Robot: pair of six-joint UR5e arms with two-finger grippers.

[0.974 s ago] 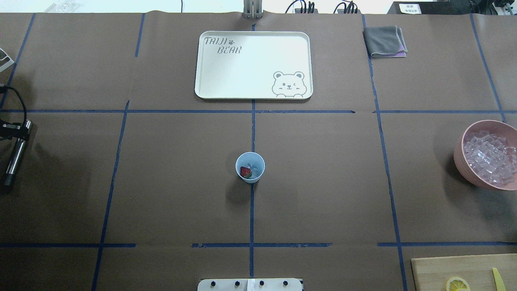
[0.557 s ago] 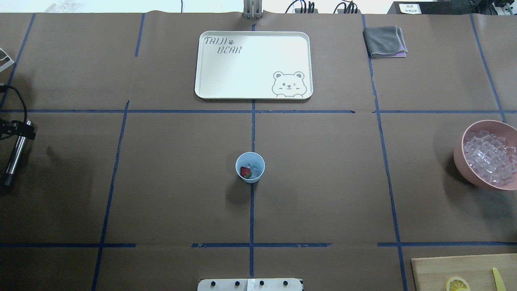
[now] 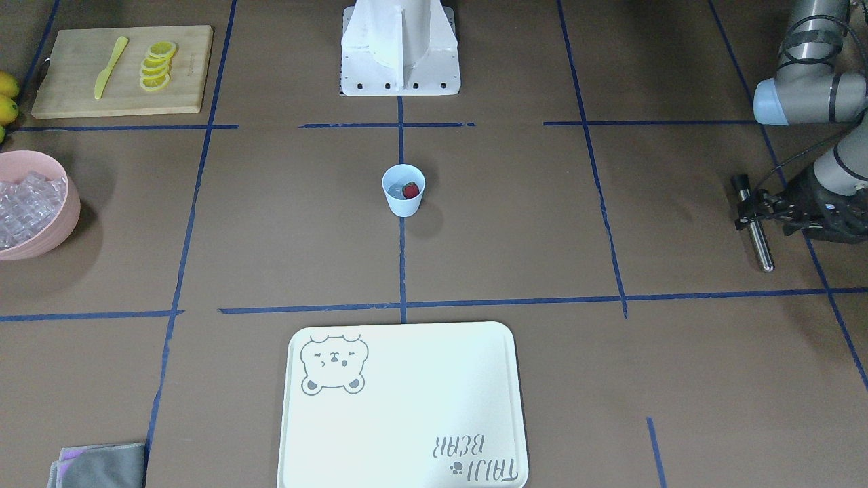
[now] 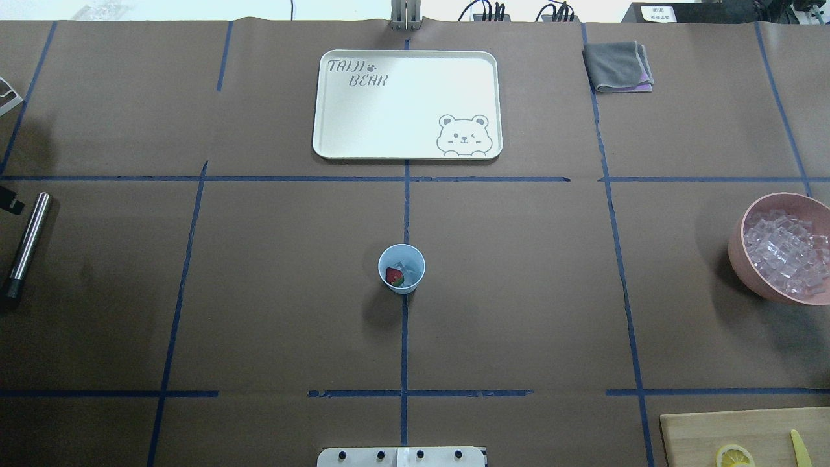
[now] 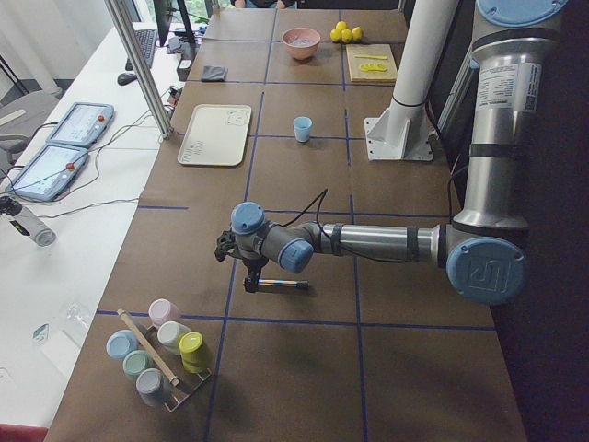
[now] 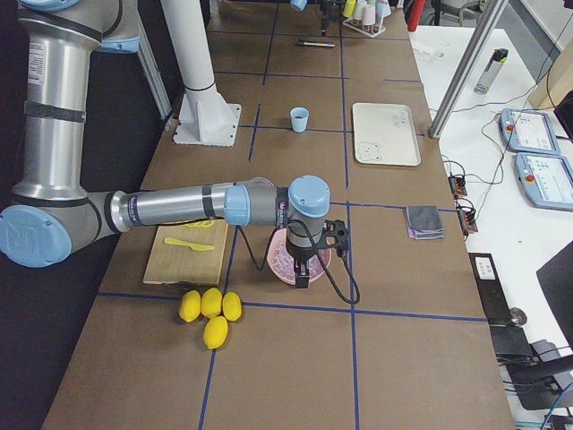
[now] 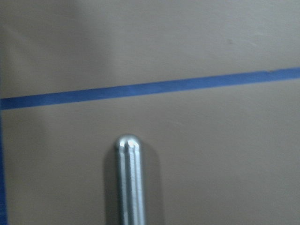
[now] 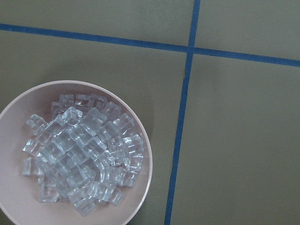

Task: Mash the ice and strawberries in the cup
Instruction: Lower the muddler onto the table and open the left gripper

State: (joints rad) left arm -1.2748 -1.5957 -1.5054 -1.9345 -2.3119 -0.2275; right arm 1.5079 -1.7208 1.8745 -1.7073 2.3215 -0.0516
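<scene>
The pale blue cup (image 4: 402, 287) stands at the table's middle, also in the front view (image 3: 402, 205). Inside it are one red strawberry (image 4: 393, 277) and a few clear ice cubes (image 4: 408, 268). A metal rod (image 3: 757, 237) with a black end lies on the table at the robot's far left (image 4: 27, 240). My left gripper (image 3: 748, 211) is open above the rod, its fingers clear of it. The left wrist view shows the rod's rounded tip (image 7: 129, 183). My right gripper (image 6: 303, 273) hangs over the pink bowl (image 6: 279, 258); I cannot tell its state.
The pink bowl (image 4: 739, 253) holds several ice cubes (image 8: 84, 150). A white bear tray (image 4: 389, 110) lies at the far middle, with a grey cloth (image 4: 617, 66) to its right. A cutting board (image 3: 74, 88) with lemon slices (image 3: 156, 64) and a yellow knife (image 3: 108, 68) lies near the robot's right.
My left gripper's fingers spread apart at the rod, then the gripper rose above it. The rod stayed on the table.
</scene>
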